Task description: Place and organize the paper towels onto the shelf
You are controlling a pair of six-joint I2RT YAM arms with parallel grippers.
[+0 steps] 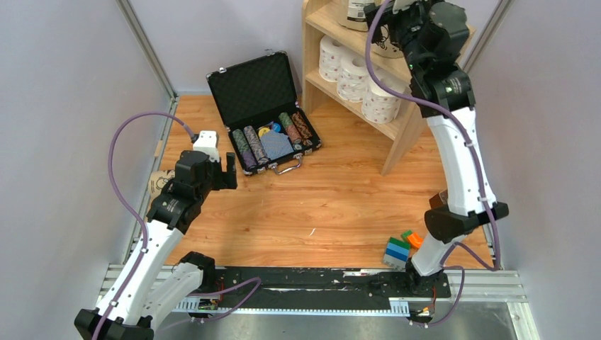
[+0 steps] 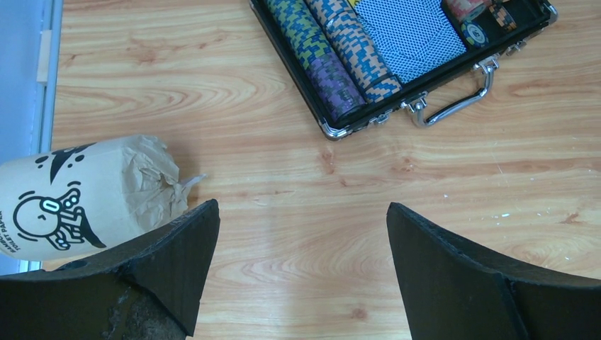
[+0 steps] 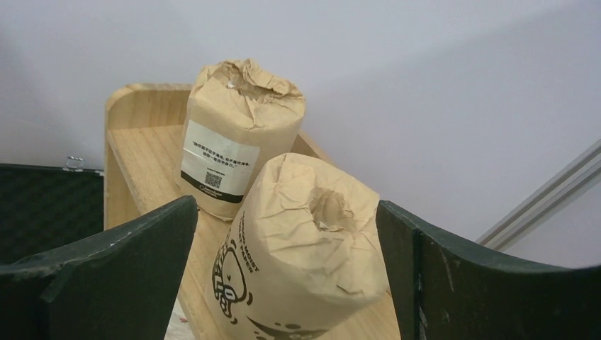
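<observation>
Right fingers (image 3: 127,262) spread wide around 1 upright tan-wrapped cartoon-print paper towel roll (image 3: 305,241), gripping nothing; 1 labelled tan roll (image 3: 237,142) stands behind it on the tall light-wood shelf (image 1: 397,134) top, with 3 white dotted rolls (image 1: 352,74) on its inner board. Left fingers (image 2: 177,255), wide open and empty, hover beside 1 tan roll (image 2: 85,195) lying on the wooden table (image 1: 333,198).

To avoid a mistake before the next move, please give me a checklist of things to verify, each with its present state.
1. Right arm: right gripper open around the front tan roll: ok.
2. Placement: front tan roll rests on top of the shelf: ok.
3. Neighbour: labelled tan roll upright behind it: ok.
4. Lower level: three white rolls in a row on the inner board: ok.
5. All rolls shelved: last tan roll lies on the table, outside the left gripper: not ok.
6. Left arm: left gripper open, empty: ok.
</observation>
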